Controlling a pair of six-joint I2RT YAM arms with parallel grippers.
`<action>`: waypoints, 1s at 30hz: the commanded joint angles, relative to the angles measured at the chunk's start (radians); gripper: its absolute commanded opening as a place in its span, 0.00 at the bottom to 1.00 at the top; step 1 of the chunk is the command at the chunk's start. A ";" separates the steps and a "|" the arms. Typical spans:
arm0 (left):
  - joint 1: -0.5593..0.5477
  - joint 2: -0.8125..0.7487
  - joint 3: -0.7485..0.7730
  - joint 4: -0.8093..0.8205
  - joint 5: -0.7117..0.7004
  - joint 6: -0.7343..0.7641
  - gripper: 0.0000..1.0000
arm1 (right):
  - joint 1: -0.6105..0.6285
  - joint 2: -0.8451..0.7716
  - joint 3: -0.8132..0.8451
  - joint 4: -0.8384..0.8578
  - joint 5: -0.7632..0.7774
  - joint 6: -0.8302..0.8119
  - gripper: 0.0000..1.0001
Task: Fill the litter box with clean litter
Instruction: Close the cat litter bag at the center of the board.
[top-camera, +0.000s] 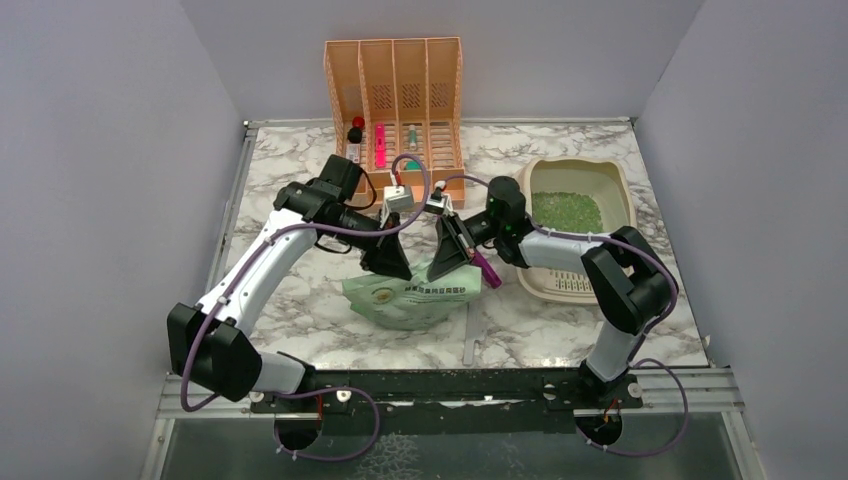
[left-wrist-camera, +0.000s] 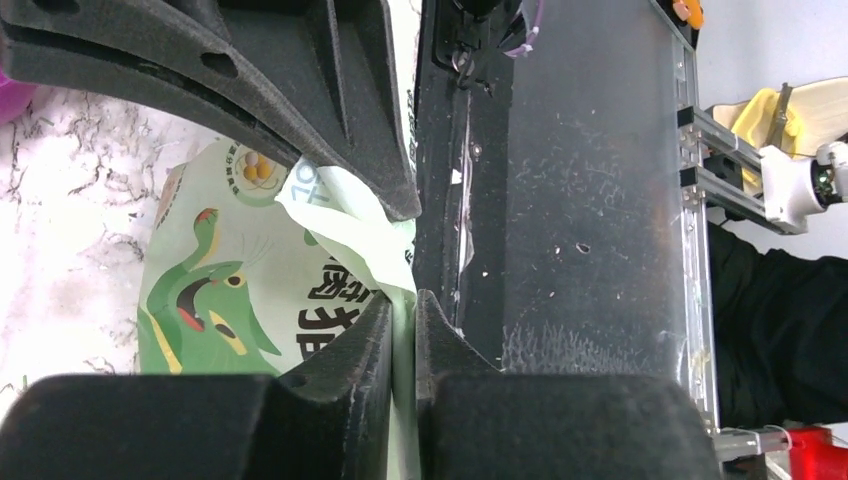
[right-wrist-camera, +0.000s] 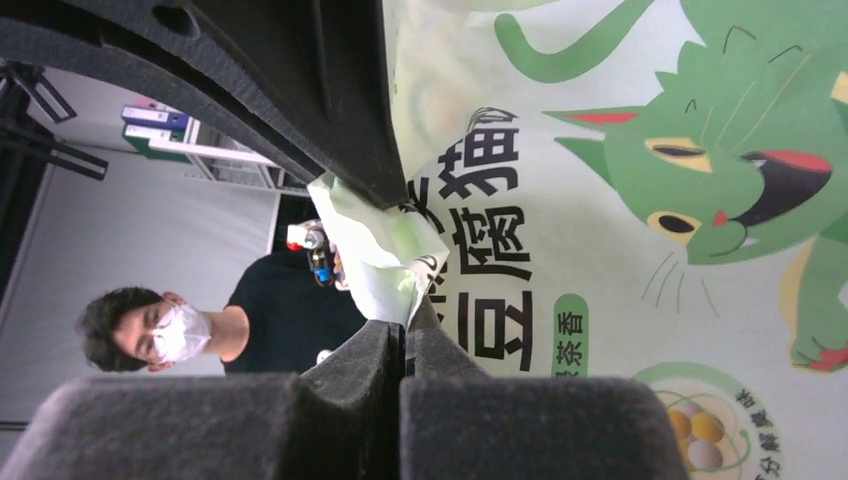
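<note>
Grey walls box in the marble-patterned table (top-camera: 560, 345), with a peach file organizer (top-camera: 395, 75) standing at its far edge. I see the litter bag (top-camera: 415, 298), pale green with a cartoon cat printed on it, lying near the middle of the table. Both arms are bent in over its far edge.

On my left wrist view the left gripper (left-wrist-camera: 403, 318) is squeezed down to a narrow slit, with the bag's thin film pinched between its pads. The right gripper (right-wrist-camera: 403, 335) is closed tight too, with a crumpled fold of the same bag caught in it. The two grippers sit just beside each other.

The litter box (top-camera: 622, 185) lies to the right of the bag, its grille end nearest me. Clean litter (top-camera: 566, 210) forms a grainy green layer in its far half. My right forearm crosses above its near part.
</note>
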 joint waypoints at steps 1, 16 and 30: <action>-0.006 -0.079 -0.093 0.035 0.092 -0.074 0.06 | -0.008 -0.019 0.123 -0.435 0.056 -0.306 0.01; -0.002 0.023 -0.100 0.074 0.054 -0.118 0.00 | -0.007 0.018 0.203 -0.665 0.038 -0.477 0.40; 0.063 0.111 0.001 0.035 0.089 -0.060 0.00 | 0.061 0.038 0.325 -1.000 0.002 -0.683 0.52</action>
